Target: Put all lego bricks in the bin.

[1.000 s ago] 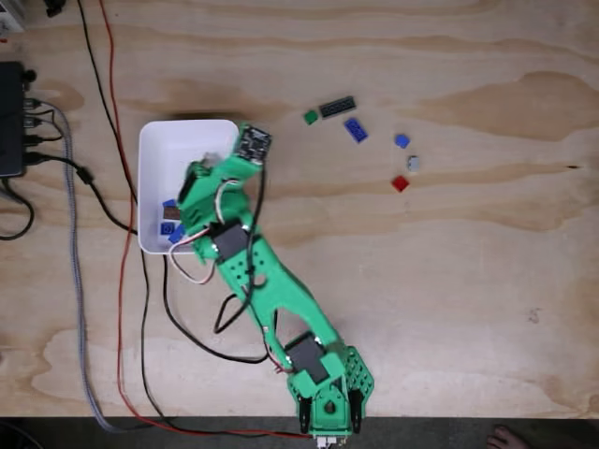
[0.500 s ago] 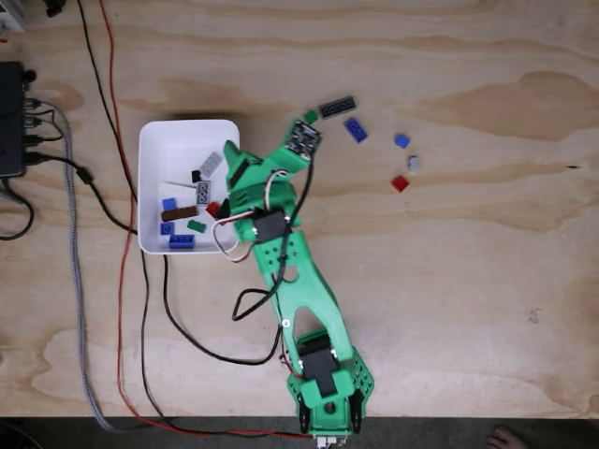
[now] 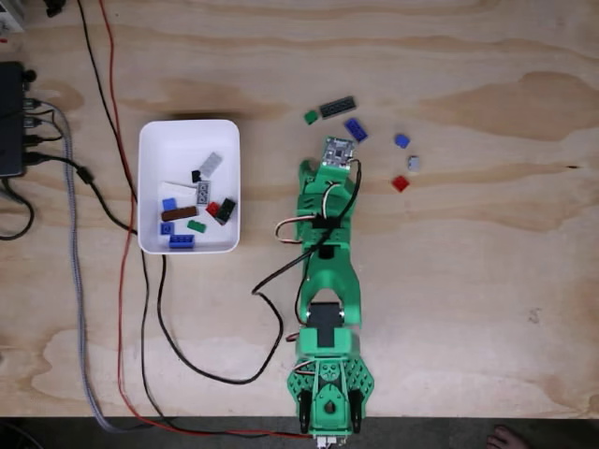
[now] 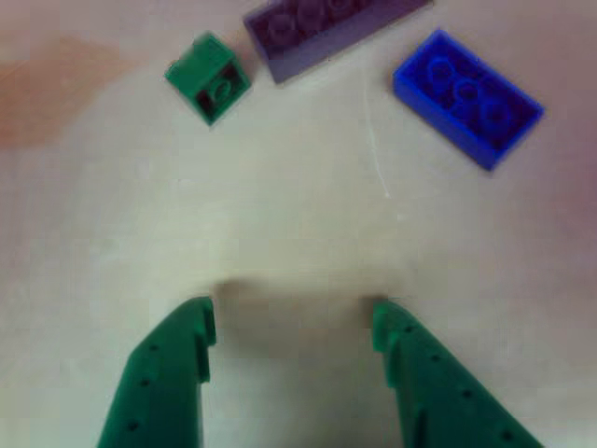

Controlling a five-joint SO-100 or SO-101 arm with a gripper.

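Observation:
The white bin [image 3: 187, 136] sits left of the green arm and holds several small lego bricks. On the table beyond the arm lie a green brick [image 3: 310, 117], a dark long brick [image 3: 338, 107] and a blue brick [image 3: 356, 129]. Further right are a small blue brick [image 3: 401, 140], a grey one [image 3: 413, 162] and a red one [image 3: 401, 183]. My gripper [image 4: 291, 327] is open and empty over bare wood, short of the green brick [image 4: 209, 77], the dark brick [image 4: 322, 28] and the blue brick [image 4: 467, 96]. In the fixed view the gripper [image 3: 328, 150] lies under the wrist board.
A black box [image 3: 10, 120] with cables stands at the left edge. Red, black and grey cables [image 3: 122, 281] run down the table's left side and curl toward the arm base [image 3: 328, 398]. A person's toes [image 3: 510, 438] show at the bottom edge.
The arm has swung right, from over the bin to the loose bricks near the table's middle. The bricks in the bin, covered a second ago, are in plain sight.

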